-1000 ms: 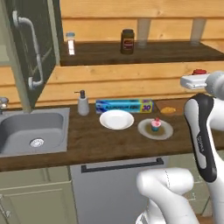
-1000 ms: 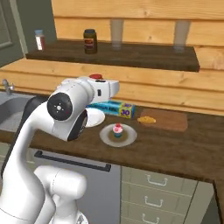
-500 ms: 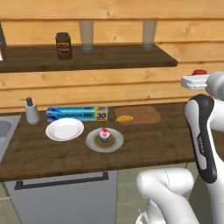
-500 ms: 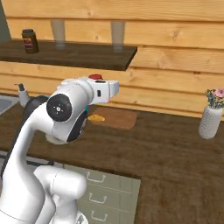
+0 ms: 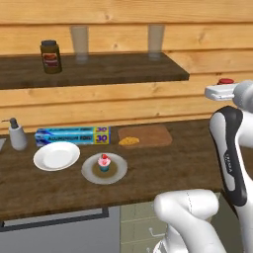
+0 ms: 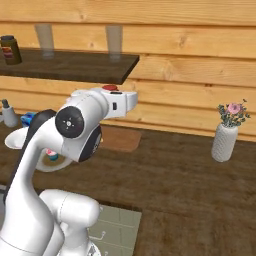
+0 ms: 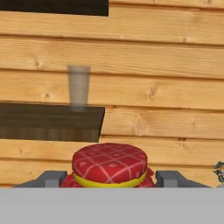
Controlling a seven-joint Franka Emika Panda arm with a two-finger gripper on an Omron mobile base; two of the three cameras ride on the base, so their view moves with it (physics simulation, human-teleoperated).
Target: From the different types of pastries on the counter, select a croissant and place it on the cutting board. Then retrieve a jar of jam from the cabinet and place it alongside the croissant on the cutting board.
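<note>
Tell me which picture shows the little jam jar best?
The hand view. There the jar of jam sits big and close between the gripper fingers, with its red checked lid and yellow band clear. In the left base view and the right base view you see just a tiny red lid above the white hand.

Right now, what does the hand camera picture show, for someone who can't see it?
A jam jar with a red checked lid sits between the gripper fingers, close to the camera. Behind it is a wooden plank wall, with a clear glass standing on the end of a dark shelf.

red-checked jar of jam [image 7: 109, 165] lid, golden-orange croissant [image 5: 129, 141], pink-frosted cupcake [image 5: 104, 162]
</note>
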